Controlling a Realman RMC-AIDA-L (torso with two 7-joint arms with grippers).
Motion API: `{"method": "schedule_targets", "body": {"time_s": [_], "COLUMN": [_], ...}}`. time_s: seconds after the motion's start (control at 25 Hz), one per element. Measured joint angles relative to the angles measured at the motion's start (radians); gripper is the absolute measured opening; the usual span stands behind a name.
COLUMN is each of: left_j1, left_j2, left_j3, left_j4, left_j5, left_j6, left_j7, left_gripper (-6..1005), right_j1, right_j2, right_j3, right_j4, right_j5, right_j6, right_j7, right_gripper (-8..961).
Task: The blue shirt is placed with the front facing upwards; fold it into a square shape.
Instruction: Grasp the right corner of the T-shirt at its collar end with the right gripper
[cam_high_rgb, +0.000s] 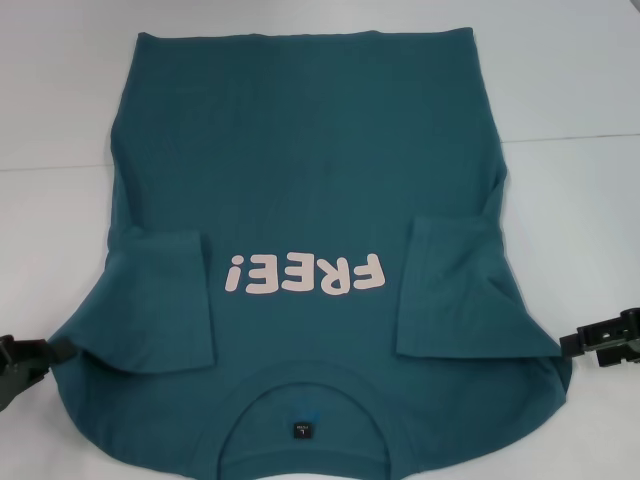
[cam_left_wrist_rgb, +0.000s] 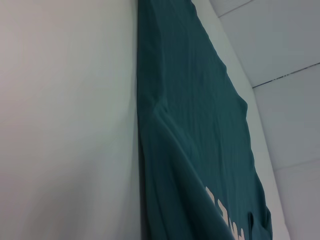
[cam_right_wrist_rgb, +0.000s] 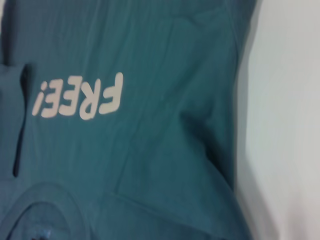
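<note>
1. The blue shirt (cam_high_rgb: 310, 200) lies front-up on the white surface (cam_high_rgb: 60, 100), collar nearest the robot.
2. Both sleeves are folded in over the chest; the body still needs folding to make a square.
3. Left tool (cam_high_rgb: 22, 362) and right tool (cam_high_rgb: 605, 340) sit at the shoulder corners; the left grips the shirt; can't tell the right's grip.
4. No containers anywhere.

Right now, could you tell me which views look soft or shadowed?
Head view: sharp and evenly lit, pale pink "FREE!" lettering on the dark teal-blue cotton shirt crisp. Left wrist view: dim, with the white table shaded. Right wrist view: slightly blurred.
</note>
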Motion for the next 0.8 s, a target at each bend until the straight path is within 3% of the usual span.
{"method": "schedule_targets", "body": {"time_s": [0.28, 0.8], "left_j1": [-0.001, 0.004], "left_j2": [0.001, -0.001], "left_j3": [0.000, 0.001], "left_j4": [0.000, 0.000], "left_j5": [0.000, -0.004], "left_j6": [-0.004, -0.013], "left_j7": [0.000, 0.000], "left_gripper": [4, 4], "right_j1": [0.028, 0.046], "right_j2": [0.033, 0.055], "right_j3": [-0.002, -0.037], "right_j4": [-0.001, 0.001], "right_j5": [-0.054, -0.056], "right_j6": [0.038, 0.083], "right_j7": [0.000, -0.002], "right_gripper": [781, 738]}}
